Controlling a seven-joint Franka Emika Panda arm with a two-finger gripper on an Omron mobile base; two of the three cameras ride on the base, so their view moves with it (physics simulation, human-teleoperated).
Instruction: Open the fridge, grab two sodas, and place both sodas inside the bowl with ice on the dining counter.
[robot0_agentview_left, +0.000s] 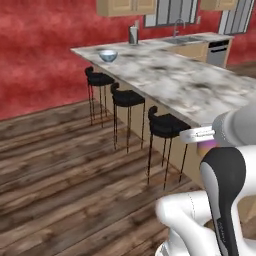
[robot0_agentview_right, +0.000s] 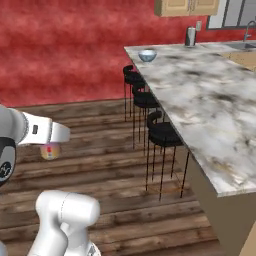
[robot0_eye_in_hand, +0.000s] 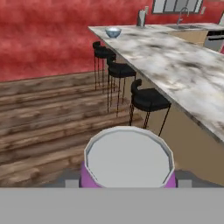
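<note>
Near the close end of the long grey-white marbled dining counter (robot0_agentview_left: 190, 85), out over the brown plank floor (robot0_agentview_left: 60, 170), the end effector (robot0_eye_in_hand: 127, 181) is pinching a short can with a flat grey top and a purple-pink body (robot0_eye_in_hand: 127, 159), which sits upright between the jaws in the hand view; from the right base view the same can shows as a small pink-and-yellow shape under the white wrist. The small round pale blue-white glossy bowl (robot0_agentview_left: 108, 55) stands at the far left corner of that counter, well apart from the can, with three black bar stools (robot0_agentview_left: 167, 125) lined along the counter's left side between here and there. The step in hand looks like carrying this first soda to the bowl; the second soda is not visible. To do it well, the base should probably travel along the stool side, staying clear of the seats, and the can should be kept level and raised above the slab's edge before it is swung over. It would then best be lowered straight into the bowl and let go only once it rests inside, since the bowl is small and the can could tip over its rim. No brand, label or writing can be read on the can.
</note>
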